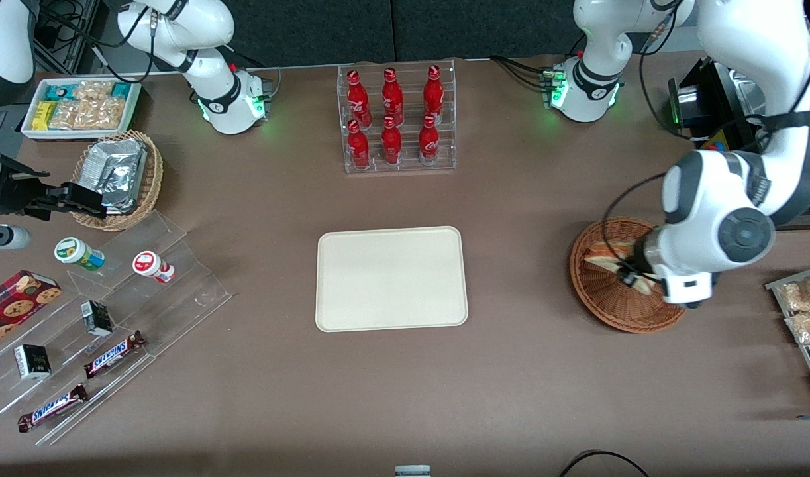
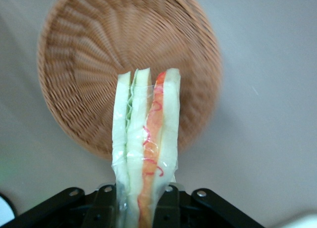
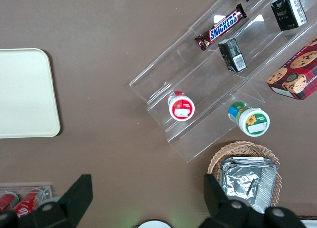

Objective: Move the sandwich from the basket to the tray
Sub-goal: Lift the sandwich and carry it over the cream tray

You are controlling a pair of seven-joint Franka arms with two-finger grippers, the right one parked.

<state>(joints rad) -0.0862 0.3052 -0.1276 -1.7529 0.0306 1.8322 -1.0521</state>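
The sandwich (image 2: 146,149), a plastic-wrapped wedge of white bread with an orange-red filling, is clamped between the black fingers (image 2: 168,204) of my left gripper (image 2: 141,208). It hangs over the round reddish-brown wicker basket (image 2: 84,65), which holds nothing else that I can see. In the front view the gripper (image 1: 633,278) is over the basket (image 1: 610,305), with the sandwich (image 1: 605,255) showing beside the wrist. The cream tray (image 1: 391,278) lies bare at the table's middle, well apart from the basket toward the parked arm's end.
A clear rack of red bottles (image 1: 397,119) stands farther from the front camera than the tray. Snack packets (image 1: 802,311) lie at the working arm's end. Acrylic steps with candy bars (image 1: 113,354) and a tan basket of foil packs (image 1: 116,175) sit toward the parked arm's end.
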